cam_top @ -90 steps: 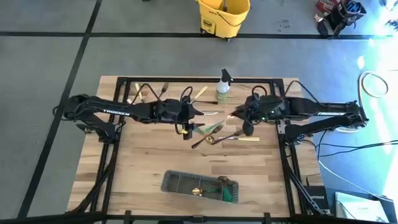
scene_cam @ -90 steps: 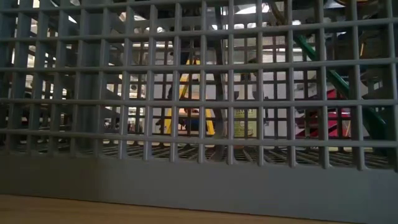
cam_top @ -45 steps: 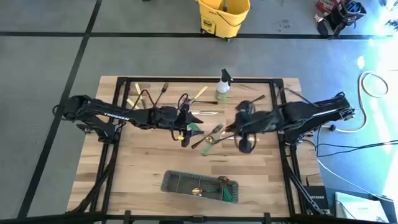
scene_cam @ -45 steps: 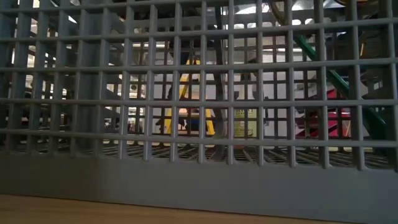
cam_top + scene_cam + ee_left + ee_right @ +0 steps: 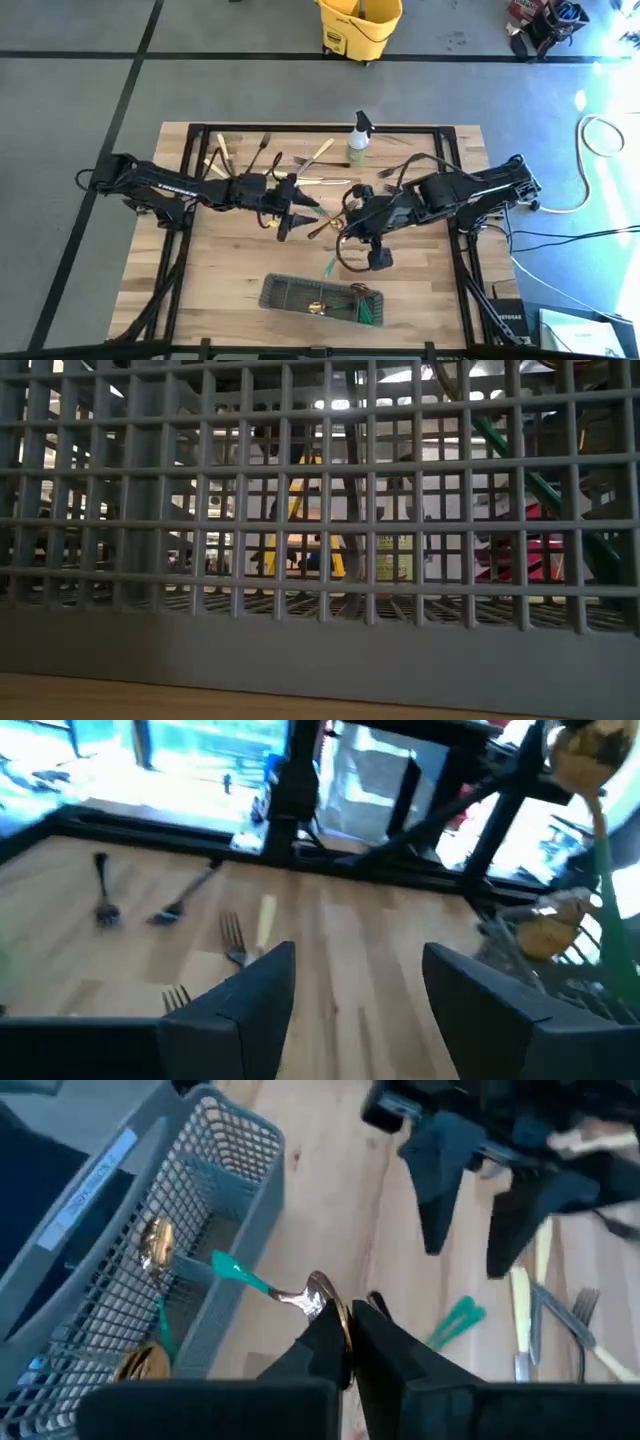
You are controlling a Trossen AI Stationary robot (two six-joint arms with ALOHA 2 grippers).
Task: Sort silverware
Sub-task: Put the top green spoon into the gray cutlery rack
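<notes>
Right end effector (image 5: 345, 1342) clamped on a gold spoon with green handle (image 5: 262, 1287), hanging over the wooden desk (image 5: 230, 250) just beside the grey mesh caddy (image 5: 130, 1270), between caddy and the scattered pile; spoon seen in the high view as a green sliver (image 5: 329, 266) just above the caddy's far rim. Fingers nearly closed, pinching the bowl end, handle sticking out toward the caddy. Left end effector (image 5: 345, 995) spread wide, empty, low over the desk centre, tips (image 5: 284, 226) aimed toward the caddy side. Caddy (image 5: 320, 297) near the front edge, already holding gold spoons (image 5: 153, 1245) and green-handled pieces (image 5: 366, 310). Loose silverware across the far half of the desk: forks (image 5: 232, 935) and a cream-handled piece (image 5: 266, 917) in front of the left end effector, more forks and knives (image 5: 262, 148) near the back rail, another green-handled piece (image 5: 456, 1322) lying flat beside cream-handled ones (image 5: 522, 1315). Spray bottle (image 5: 358, 138) upright at the back edge. Yellow mop bucket (image 5: 359, 24) on the floor beyond. Low view filled by the caddy's mesh wall (image 5: 320, 490); end effectors not distinguishable there.
</notes>
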